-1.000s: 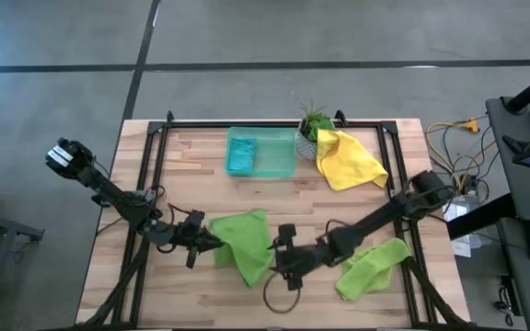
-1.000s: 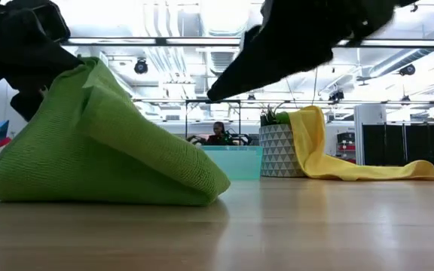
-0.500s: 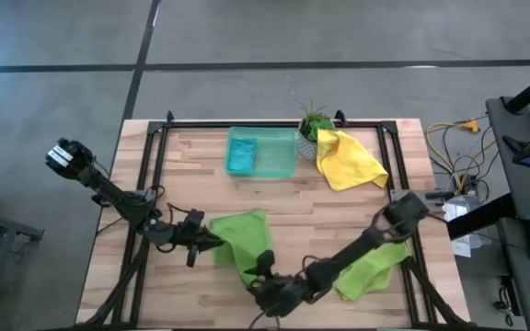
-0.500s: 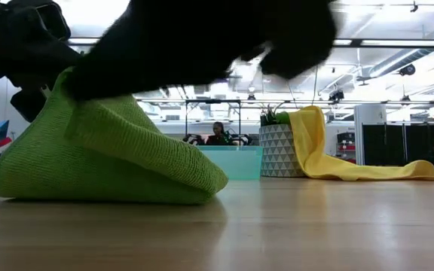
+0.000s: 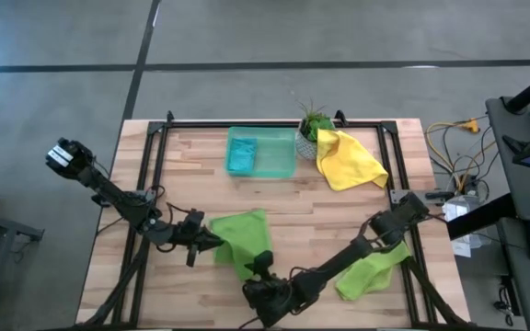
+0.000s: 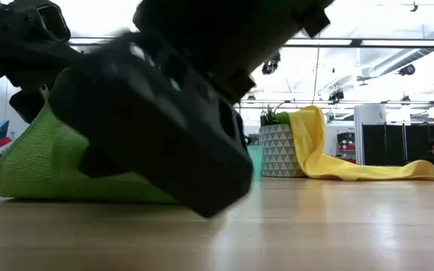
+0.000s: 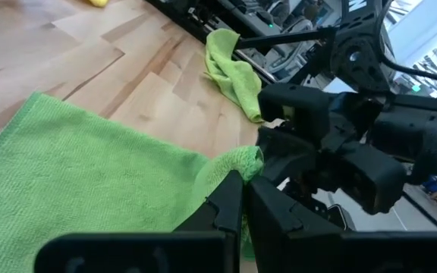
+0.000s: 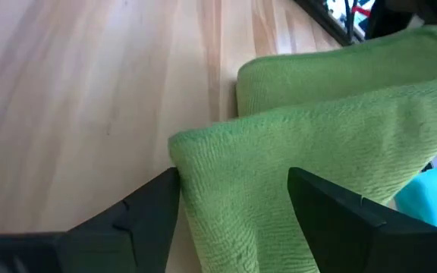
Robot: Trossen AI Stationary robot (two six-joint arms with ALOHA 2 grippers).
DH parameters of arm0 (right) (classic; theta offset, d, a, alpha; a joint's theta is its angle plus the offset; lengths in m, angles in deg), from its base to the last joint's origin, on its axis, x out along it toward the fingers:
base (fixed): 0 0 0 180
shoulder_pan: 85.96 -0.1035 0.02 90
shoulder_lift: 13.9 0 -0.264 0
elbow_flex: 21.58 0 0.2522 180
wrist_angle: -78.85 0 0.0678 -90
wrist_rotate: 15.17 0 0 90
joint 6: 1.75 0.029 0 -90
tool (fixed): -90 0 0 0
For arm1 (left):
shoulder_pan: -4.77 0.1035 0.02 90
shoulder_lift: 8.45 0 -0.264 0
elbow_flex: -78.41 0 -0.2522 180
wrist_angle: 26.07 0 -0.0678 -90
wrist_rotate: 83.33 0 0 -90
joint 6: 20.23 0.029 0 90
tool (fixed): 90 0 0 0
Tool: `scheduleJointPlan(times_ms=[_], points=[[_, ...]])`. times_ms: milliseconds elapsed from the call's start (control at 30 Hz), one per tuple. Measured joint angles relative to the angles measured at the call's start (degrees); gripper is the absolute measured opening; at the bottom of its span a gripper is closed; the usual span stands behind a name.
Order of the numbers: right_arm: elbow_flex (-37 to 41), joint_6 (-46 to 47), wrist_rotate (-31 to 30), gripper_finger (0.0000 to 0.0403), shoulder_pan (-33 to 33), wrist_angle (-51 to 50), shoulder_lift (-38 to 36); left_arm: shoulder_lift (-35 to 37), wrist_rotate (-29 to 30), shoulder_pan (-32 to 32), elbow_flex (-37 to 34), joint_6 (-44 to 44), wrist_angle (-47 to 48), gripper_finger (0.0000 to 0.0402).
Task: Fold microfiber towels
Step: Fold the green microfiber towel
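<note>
A lime green towel [image 5: 243, 235] lies at the table's near middle, rising to a peak at its left side, where my left gripper [image 5: 212, 242] is shut on it. My right gripper [image 5: 258, 268] is open at the towel's near corner. In the right wrist view its two fingers stand on either side of that doubled corner [image 8: 234, 189]. A second lime green towel [image 5: 372, 267] lies crumpled at the near right. A yellow towel [image 5: 349, 158] leans on a plant pot [image 5: 308, 142]. A teal-blue towel [image 5: 240, 159] lies in the green tray [image 5: 279, 156]. My left gripper pinches a bunched fold at the towel's left edge [image 7: 243, 161] between its two fingers, coming nearly level from the table's left. The held part is raised off the table [image 6: 55, 90]; the rest slopes down and lies on the wood. My right gripper straddles the near corner; whether its fingers [image 8: 154, 201] touch the cloth I cannot tell.
The tray and the potted plant stand at the far middle. A black frame rail [image 5: 274, 123] runs along the far edge and down both sides. Bare wood shows between the towels and along the far left.
My right gripper has gone down and toward the table's near left, rolling as it went, and now stands at the green towel's near corner. My left gripper has kept its hold and place.
</note>
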Motion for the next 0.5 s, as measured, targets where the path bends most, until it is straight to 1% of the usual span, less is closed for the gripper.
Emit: scheduleJointPlan(times_ms=[133, 233, 367, 500], points=[[0.0, 0.0, 0.0, 0.0216, -0.6, -0.1, 0.0, 0.0, 0.1, 0.0, 0.0, 0.0, 0.0, 0.0000], [0.0, -0.2, 0.0, 0.0185, -1.3, -0.1, 0.0, 0.0, 0.4, 0.0, 0.0, 0.0, 0.0, 0.0000], [0.1, -0.2, 0.1, 0.0128, -1.9, -0.2, 0.0, 0.0, 1.0, 0.0, -0.2, 0.0, 0.0, 0.0000], [0.1, 0.0, 0.1, 0.0063, -1.8, -0.2, 0.0, -0.1, 1.1, 0.0, -0.5, 0.0, 0.0, 0.0000]])
